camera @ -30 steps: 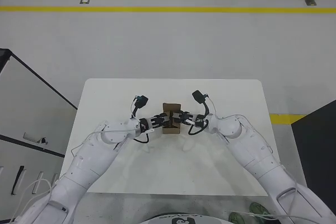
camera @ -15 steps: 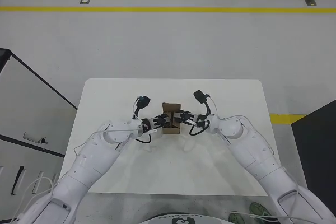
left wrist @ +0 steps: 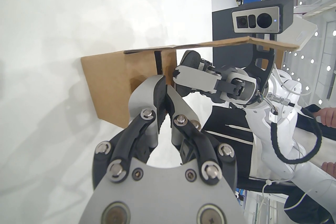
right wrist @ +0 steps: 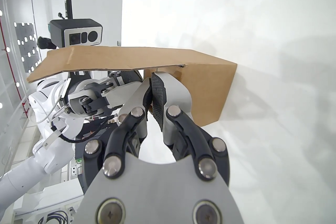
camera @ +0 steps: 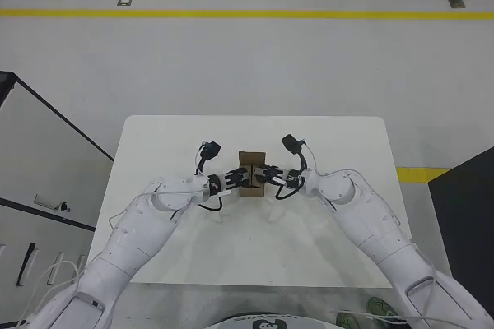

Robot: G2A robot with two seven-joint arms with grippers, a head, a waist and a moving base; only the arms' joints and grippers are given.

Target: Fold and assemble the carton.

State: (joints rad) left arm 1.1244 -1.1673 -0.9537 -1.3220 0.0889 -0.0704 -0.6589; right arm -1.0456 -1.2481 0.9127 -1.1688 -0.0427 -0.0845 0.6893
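Hardly anything has changed over the last second, so I judge the fold paused: my left gripper (camera: 238, 178) stays clamped on the small brown corrugated-cardboard carton (camera: 251, 163) at the middle of the white table (camera: 329, 247), my right gripper (camera: 266, 175) is clamped on the opposite side, and the carton's long axis runs near-to-far with one flap raised.

Top cam's up on the robot, looking straight down from a distance: whole counter (camera: 263, 247) in frame, carton (camera: 251, 174) dead centre. Wrist cams sit right behind the left hand (left wrist: 164, 86) and right hand (right wrist: 151, 88), super close, facing each other across that same carton.
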